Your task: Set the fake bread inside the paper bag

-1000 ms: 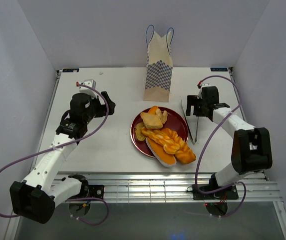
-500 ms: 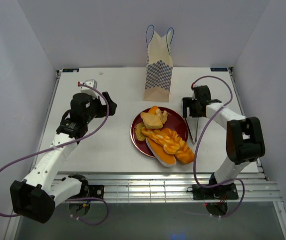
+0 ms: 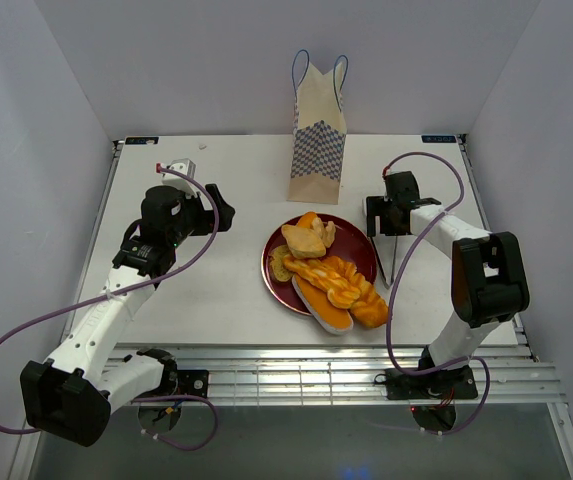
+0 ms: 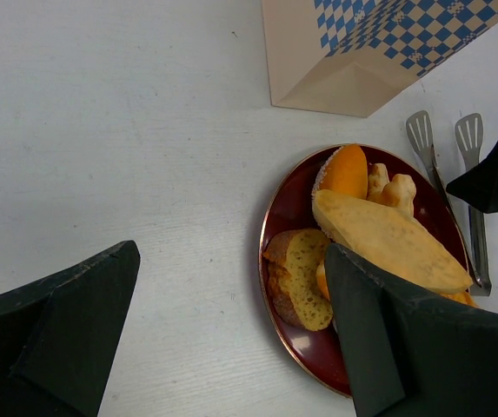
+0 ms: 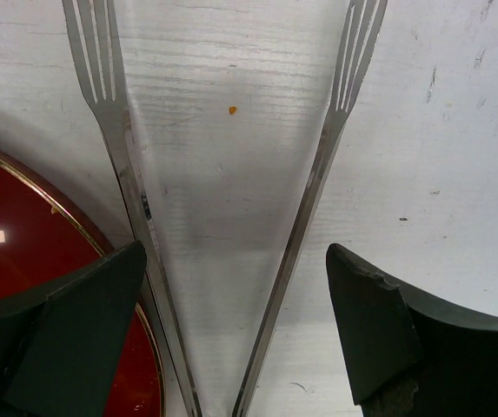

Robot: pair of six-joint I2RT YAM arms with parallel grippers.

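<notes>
Task status: nothing transferred. All fake bread (image 3: 328, 275) lies on the dark red plate (image 3: 359, 250), just near of the upright paper bag (image 3: 318, 140). The right claw (image 5: 233, 278) is open astride the tongs (image 5: 314, 187), not gripping. The left claw (image 4: 231, 261) hangs open left of the plate.

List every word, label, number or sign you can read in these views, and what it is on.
No text is readable in any view.
Far-left corner sticker: dark label, too small to read.
Far-right corner sticker: dark label, too small to read.
Paper bag: blue-and-white check pattern only, no lettering visible.
</notes>
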